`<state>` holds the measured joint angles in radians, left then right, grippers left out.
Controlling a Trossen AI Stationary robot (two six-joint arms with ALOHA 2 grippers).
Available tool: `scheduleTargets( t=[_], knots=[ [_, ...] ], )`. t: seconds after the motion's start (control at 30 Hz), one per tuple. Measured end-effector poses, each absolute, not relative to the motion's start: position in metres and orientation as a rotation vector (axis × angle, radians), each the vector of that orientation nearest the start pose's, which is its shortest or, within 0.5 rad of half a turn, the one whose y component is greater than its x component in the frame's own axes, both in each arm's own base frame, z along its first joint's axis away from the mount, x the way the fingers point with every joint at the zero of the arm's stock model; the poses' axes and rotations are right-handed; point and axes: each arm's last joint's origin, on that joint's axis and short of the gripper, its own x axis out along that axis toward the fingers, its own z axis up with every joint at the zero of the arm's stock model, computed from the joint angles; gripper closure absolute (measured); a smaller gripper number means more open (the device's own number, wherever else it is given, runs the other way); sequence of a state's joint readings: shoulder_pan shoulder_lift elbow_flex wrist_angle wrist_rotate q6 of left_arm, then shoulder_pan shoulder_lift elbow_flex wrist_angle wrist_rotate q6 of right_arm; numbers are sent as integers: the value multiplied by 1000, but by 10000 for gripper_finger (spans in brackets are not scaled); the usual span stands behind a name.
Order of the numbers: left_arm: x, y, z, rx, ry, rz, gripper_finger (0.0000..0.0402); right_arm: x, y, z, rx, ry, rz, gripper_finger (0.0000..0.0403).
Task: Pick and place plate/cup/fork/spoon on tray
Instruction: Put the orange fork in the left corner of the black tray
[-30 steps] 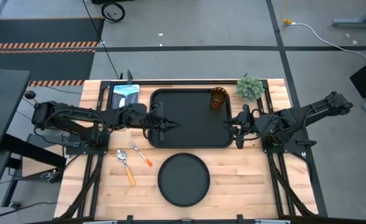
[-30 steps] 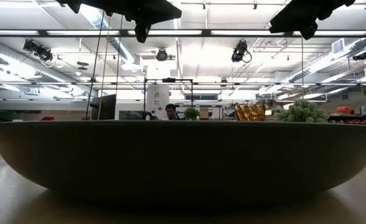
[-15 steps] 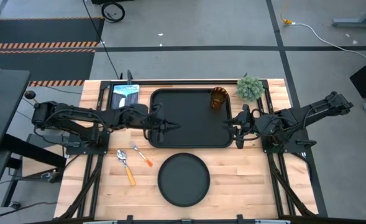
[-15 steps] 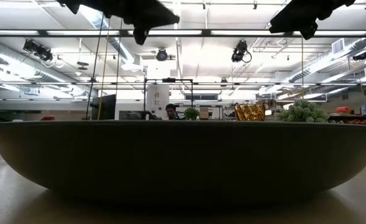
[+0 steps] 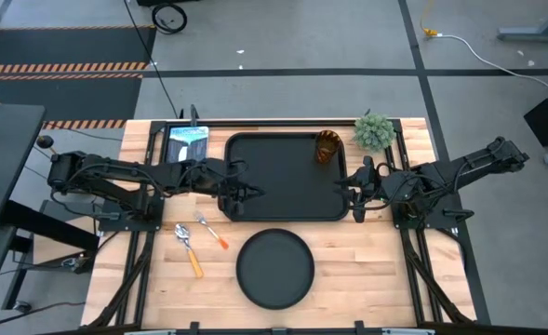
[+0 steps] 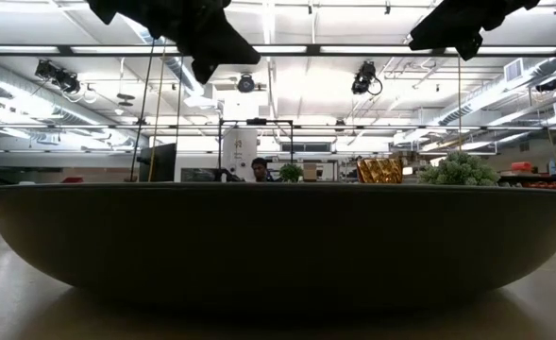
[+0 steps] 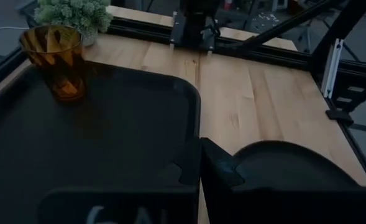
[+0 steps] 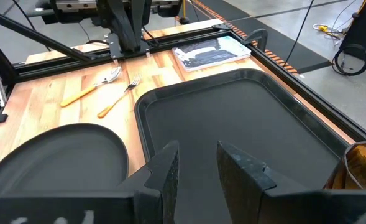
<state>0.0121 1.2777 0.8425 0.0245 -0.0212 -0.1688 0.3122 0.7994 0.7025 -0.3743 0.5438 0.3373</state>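
Note:
The black tray (image 5: 283, 177) lies at the table's far middle. The amber cup (image 5: 327, 146) stands upright in its far right corner and also shows in the left wrist view (image 7: 53, 59). The round black plate (image 5: 274, 268) lies on the table in front of the tray. The spoon (image 5: 188, 247) and the fork (image 5: 210, 230) lie on the wood left of the plate. My left gripper (image 5: 244, 193) hovers shut over the tray's left part. My right gripper (image 5: 355, 197) is open and empty over the tray's right rim.
A blue-white picture card (image 5: 188, 141) lies left of the tray at the far edge. A small green plant (image 5: 374, 130) stands at the far right, beside the cup. Black frame rails run along the table's sides. A person (image 6: 259, 170) shows far off in the room.
My left gripper has come down a little over the tray, and its arm has tipped lower. The right arm and all the objects have kept still.

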Motion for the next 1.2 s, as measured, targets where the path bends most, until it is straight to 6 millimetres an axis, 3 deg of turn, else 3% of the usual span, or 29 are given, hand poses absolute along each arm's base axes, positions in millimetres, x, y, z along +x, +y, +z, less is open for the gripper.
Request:
scheduleTargets(
  t=[0.2,0.57,0.83,1.07,1.2],
  knots=[
    [289,3,255,-105,452,53,390,165,37,287,136,383,-295,287],
    [319,4,208,-98,544,84,390,165,38,287,138,378,-295,287],
    [318,-4,220,-208,477,60,390,165,38,289,146,362,-292,287],
    [303,-18,221,-352,608,13,390,166,38,291,158,337,-288,287],
    [290,-40,225,-410,676,9,390,167,38,292,160,334,-288,287]
  ],
)
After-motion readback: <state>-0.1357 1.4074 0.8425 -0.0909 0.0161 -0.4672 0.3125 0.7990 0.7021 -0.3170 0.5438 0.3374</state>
